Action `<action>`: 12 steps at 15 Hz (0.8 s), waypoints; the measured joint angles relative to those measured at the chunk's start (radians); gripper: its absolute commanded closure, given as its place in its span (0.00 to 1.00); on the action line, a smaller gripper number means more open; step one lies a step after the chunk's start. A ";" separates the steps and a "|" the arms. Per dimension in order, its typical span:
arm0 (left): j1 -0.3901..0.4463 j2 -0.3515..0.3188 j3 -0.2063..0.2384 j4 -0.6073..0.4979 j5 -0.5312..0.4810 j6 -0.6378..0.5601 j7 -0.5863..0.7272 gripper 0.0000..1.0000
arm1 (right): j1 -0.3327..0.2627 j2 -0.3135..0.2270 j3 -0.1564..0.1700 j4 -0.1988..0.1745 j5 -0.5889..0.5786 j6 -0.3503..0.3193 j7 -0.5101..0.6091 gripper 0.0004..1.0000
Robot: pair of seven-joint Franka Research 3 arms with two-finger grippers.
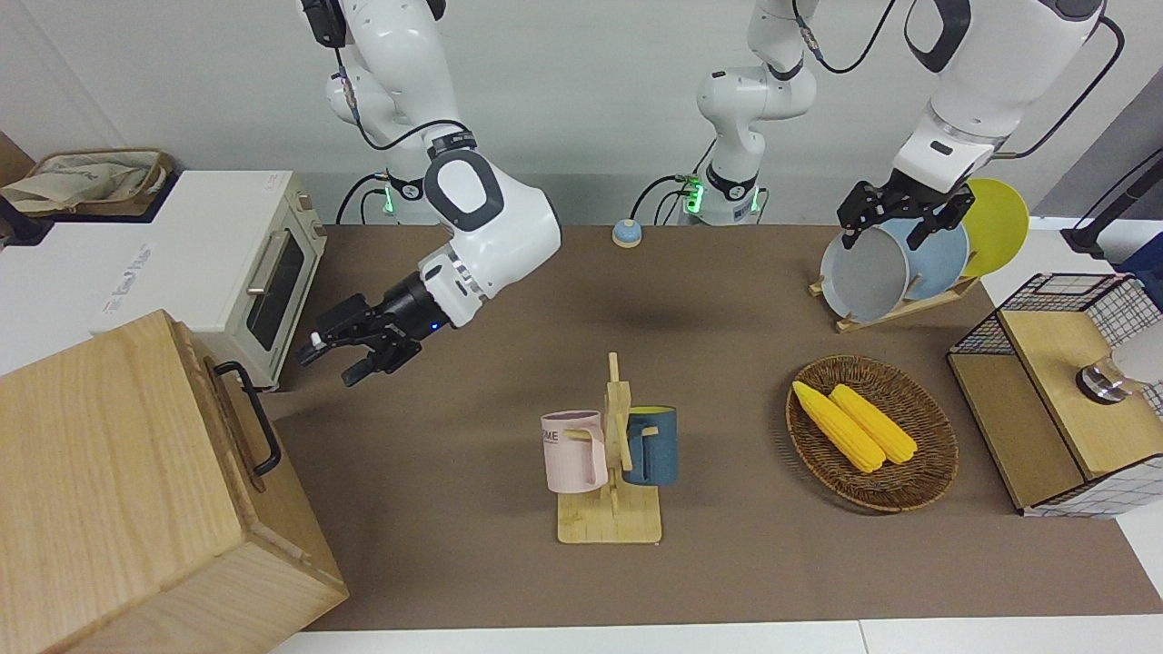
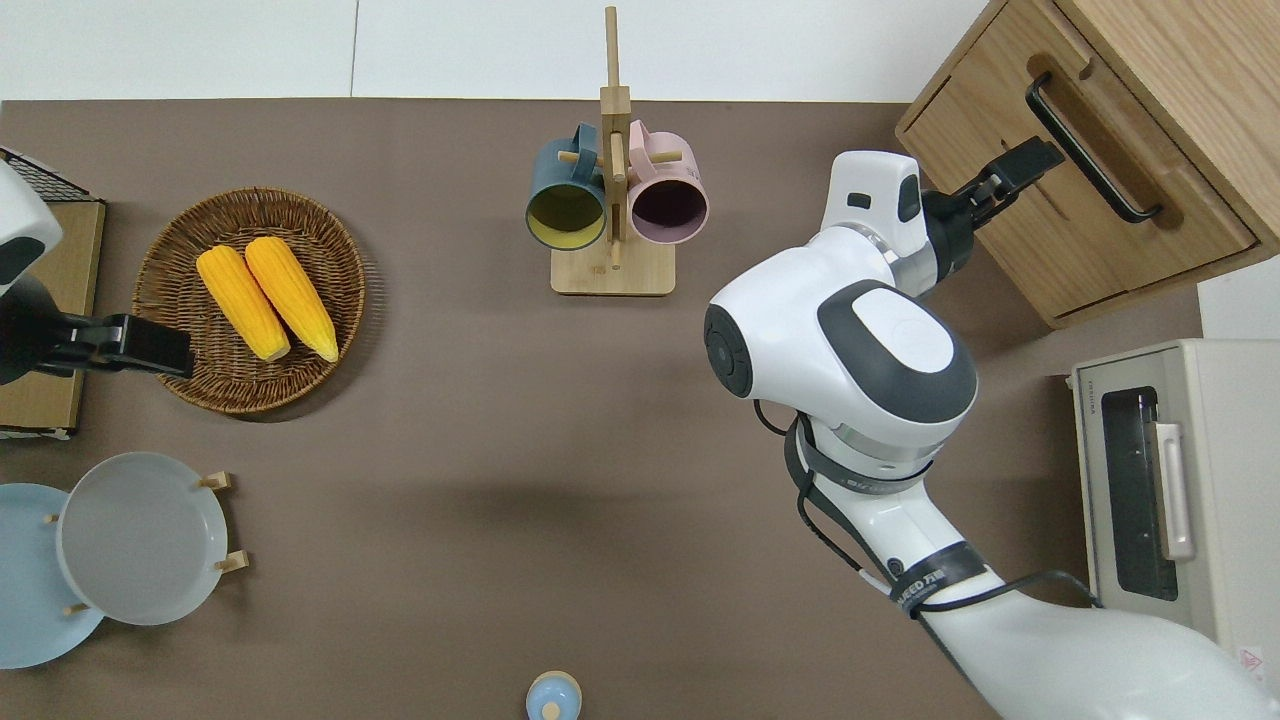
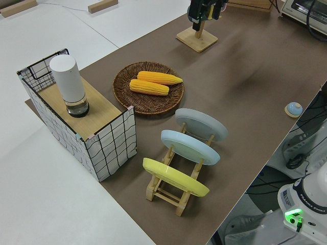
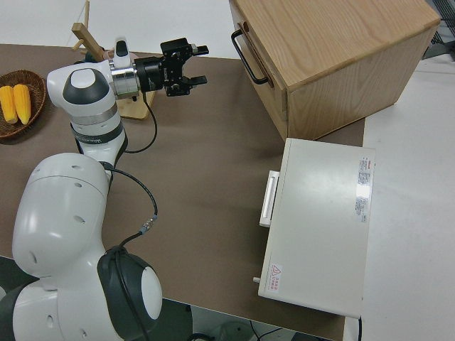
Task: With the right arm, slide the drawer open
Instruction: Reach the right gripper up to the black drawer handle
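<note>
Drawer (image 1: 238, 427) not yet pulled, sits flush in cabinet (image 1: 109, 472) at right arm's end of desk (image 1: 489, 348). Right tool (image 1: 332, 359) spread wide, near handle (image 2: 1090, 150), not touching. Left arm parked. Reach, grip, pull all left.

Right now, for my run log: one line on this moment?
drawer: shut | right gripper: jaws open, short of handle | left arm: parked

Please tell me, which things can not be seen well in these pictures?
- Inside of the drawer: hidden, its front is closed in every view.
- Wooden cabinet: cut off by the edge in the front and overhead views.
- Left gripper: overlaps the grey plate in the front view; contact cannot be judged.
</note>
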 measured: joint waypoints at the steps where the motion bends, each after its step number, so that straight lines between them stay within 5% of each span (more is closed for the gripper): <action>1: 0.000 0.000 0.000 0.000 0.000 0.000 0.000 0.01 | -0.006 0.004 -0.005 -0.002 -0.014 0.019 0.008 0.02; 6: 0.000 0.000 0.000 0.000 0.000 0.000 0.000 0.01 | -0.014 0.038 -0.053 -0.014 -0.162 0.109 0.061 0.02; 12: 0.000 0.000 0.000 0.000 0.000 0.000 0.000 0.01 | -0.017 0.073 -0.087 -0.017 -0.280 0.141 0.091 0.02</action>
